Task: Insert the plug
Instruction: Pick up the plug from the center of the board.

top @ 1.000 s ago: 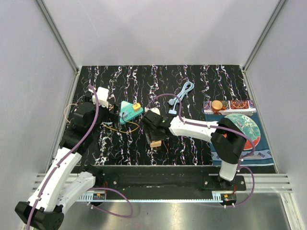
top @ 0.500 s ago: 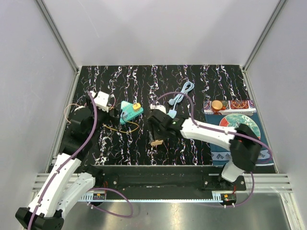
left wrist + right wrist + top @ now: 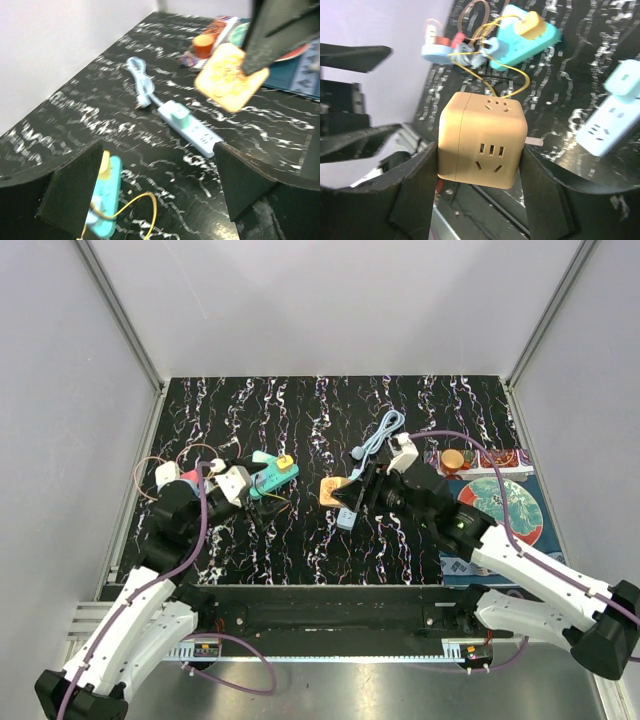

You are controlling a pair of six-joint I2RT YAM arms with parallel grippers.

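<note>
At near left, find the left gripper spread wide, empty, just beside the teal strip. Mid-table, see the right gripper clamped on the orange cube plug, airborne near the pale blue power strip; beyond, its cable.

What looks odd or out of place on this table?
The tan cube adapter hangs in mid-air, clamped in the right end effector, with a metal prong showing at its side. Beside the teal power strip lies a loose tangle of wires. Nothing looks spilled or broken.
</note>
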